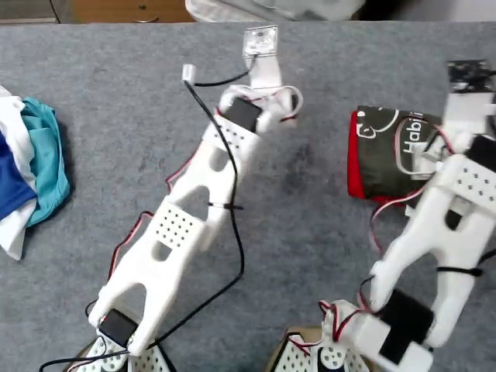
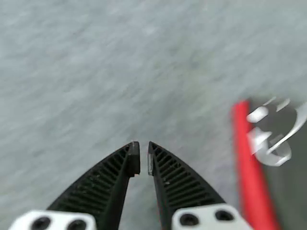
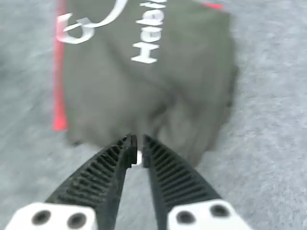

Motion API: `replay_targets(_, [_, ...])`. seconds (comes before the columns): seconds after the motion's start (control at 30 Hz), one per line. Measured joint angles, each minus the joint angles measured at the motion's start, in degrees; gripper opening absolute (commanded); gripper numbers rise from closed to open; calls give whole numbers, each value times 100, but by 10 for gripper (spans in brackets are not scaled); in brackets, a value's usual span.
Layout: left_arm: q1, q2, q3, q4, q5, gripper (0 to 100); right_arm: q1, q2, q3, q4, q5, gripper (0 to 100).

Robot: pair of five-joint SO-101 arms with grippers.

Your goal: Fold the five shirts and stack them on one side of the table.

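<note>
Fingers together, the right end effector (image 3: 136,152) hovers at the edge of the dark shirt (image 3: 144,81).

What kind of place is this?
Probably a robotics workbench for shirt folding: grey cloth-topped table, two white plastic robot arms, a folded dark grey shirt, a crumpled pile of white, teal and blue shirts.

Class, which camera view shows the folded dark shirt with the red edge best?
The right wrist view: the folded dark shirt lies mostly whole ahead of the right end effector, print and red edge plain. In the high view an arm covers part of it. The left wrist view catches its red edge and print.
</note>
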Motion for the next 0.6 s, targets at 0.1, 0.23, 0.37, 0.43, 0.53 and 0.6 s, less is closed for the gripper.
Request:
replay_targets(0.1, [-193,9,-35,993,-659,42,-387,-387,0,642,0,5])
replay_targets(0.23, [-563,-334,-44,2075,-1371,18,-686,-818,0,1213,0,6])
replay_targets(0.37, [-1301,-835,-44,2242,-1600,19,-879,-1152,0,1635,0,8])
replay_targets(0.43, [-1741,-1152,-44,2259,-1714,19,-976,-1275,0,1846,0,9])
replay_targets(0.53, [-2251,-1749,202,2268,-1802,19,-1143,-1389,185,1960,18,9])
replay_targets(0.6, [-2585,-2224,677,2268,-1811,19,-1231,-1398,440,1890,18,9])
